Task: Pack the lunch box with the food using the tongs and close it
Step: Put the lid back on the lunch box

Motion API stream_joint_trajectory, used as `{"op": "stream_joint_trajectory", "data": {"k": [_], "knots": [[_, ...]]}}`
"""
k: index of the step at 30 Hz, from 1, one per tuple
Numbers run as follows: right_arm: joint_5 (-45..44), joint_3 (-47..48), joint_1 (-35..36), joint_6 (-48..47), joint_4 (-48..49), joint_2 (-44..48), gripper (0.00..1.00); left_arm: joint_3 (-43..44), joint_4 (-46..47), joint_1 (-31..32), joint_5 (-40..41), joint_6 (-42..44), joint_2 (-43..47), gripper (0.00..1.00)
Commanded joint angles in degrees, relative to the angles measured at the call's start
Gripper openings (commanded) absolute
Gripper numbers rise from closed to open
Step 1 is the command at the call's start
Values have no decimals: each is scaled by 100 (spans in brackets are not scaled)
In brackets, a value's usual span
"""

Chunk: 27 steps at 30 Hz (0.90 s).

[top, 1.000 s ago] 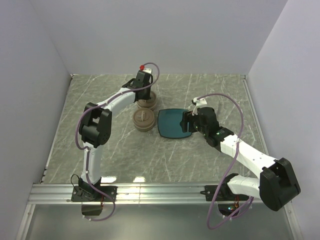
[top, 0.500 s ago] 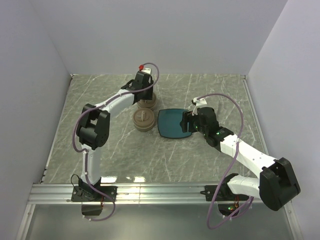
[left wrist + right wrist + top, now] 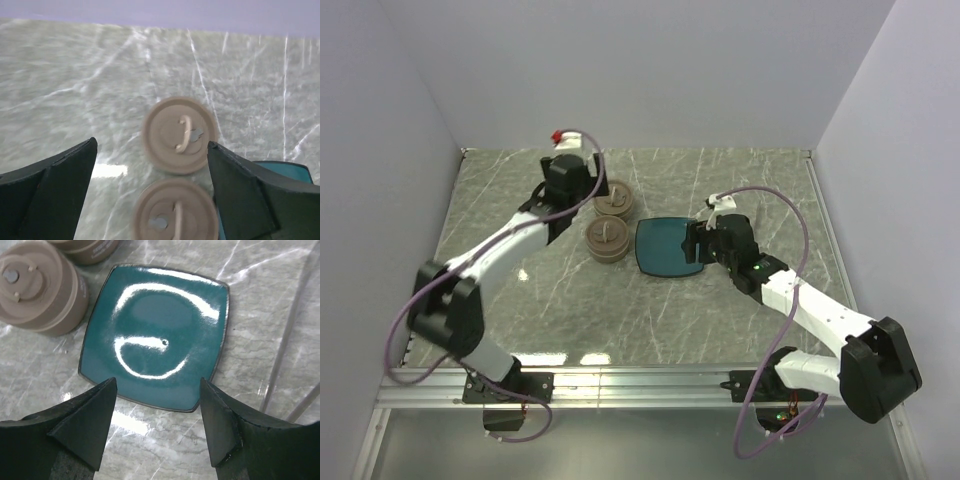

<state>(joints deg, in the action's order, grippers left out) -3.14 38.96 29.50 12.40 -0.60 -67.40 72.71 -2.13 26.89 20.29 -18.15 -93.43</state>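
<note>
Two lidded lunch box tubs (image 3: 67, 310) stood near the bare teal plate (image 3: 155, 315), food unseen and tongs lying to the plate's right, as the left hand (image 3: 151, 147), spread wide, looked best lifted straight clear of the lids (image 3: 179, 135) while the right hand (image 3: 157, 385) hung spread over the plate.

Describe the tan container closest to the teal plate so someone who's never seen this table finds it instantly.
Find the square teal plate midway across the grey marble table. Two round tan lidded pots stand to its left; the near tan container sits right beside the plate's left edge. The far tan container stands behind it, closer to the back wall.
</note>
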Motion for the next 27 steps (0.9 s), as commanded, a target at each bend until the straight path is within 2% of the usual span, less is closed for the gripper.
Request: {"op": "stream_joint_trajectory", "data": {"k": [1,11,13,17,22,27], "knots": [[-319,-19,56,60,218,358,74,-888,1126,26,729,-215,1088,99],[-1223,-319,-31,218,359,1333,78,-3683,1742,9,1714,-584,3908,99],[-1469,-406,-58,245,411,1683,79,-4193,1664,9,1855,-733,4673,99],[-1768,-635,-93,280,534,2414,80,-4528,972,0,1891,-1014,5842,100],[-1962,-907,-111,315,649,3178,82,-4608,855,9,1750,-1024,6223,100],[-2077,-1022,-128,333,675,3426,82,-4538,872,17,1758,-1015,5933,99]]}}
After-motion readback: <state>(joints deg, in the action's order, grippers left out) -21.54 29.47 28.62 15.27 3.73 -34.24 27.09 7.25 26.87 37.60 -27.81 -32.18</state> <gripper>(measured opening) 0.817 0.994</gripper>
